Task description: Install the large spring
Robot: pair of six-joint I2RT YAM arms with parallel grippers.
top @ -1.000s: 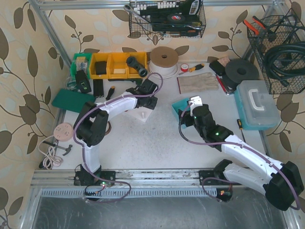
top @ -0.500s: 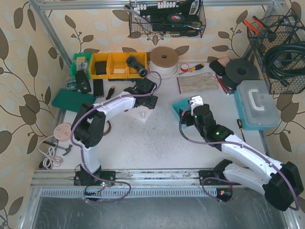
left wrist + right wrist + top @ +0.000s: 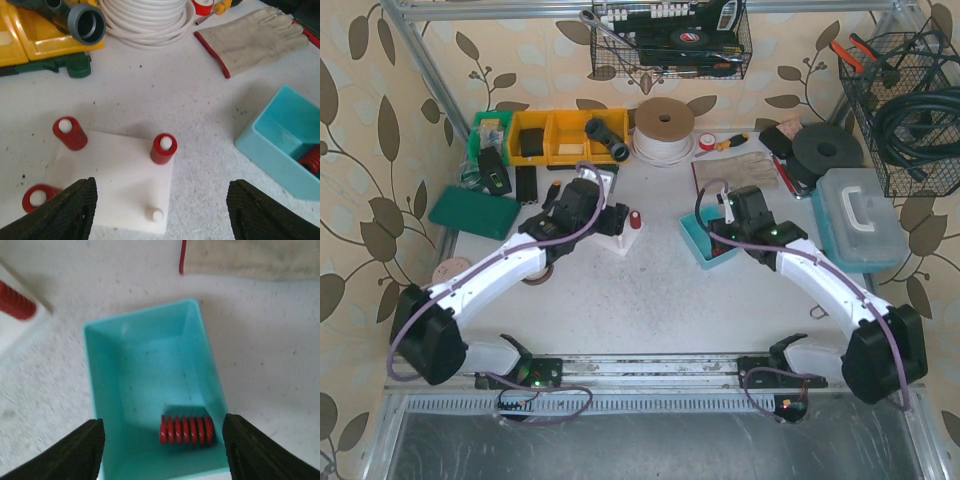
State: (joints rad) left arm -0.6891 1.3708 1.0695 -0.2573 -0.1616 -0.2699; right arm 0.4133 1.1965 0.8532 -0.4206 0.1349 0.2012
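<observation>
Right end effector [image 3: 162, 452] spread wide over the teal bin [image 3: 145, 360]
Large spring [image 3: 186, 430] lies on its side in the bin, low centre of frame, right in that gap; left end effector [image 3: 161, 215], also wide, above the white peg block [image 3: 120, 170]

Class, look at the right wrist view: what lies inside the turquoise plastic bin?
In the turquoise plastic bin, one red coil spring lies on its side. A black gripper finger partly covers one corner.
</observation>
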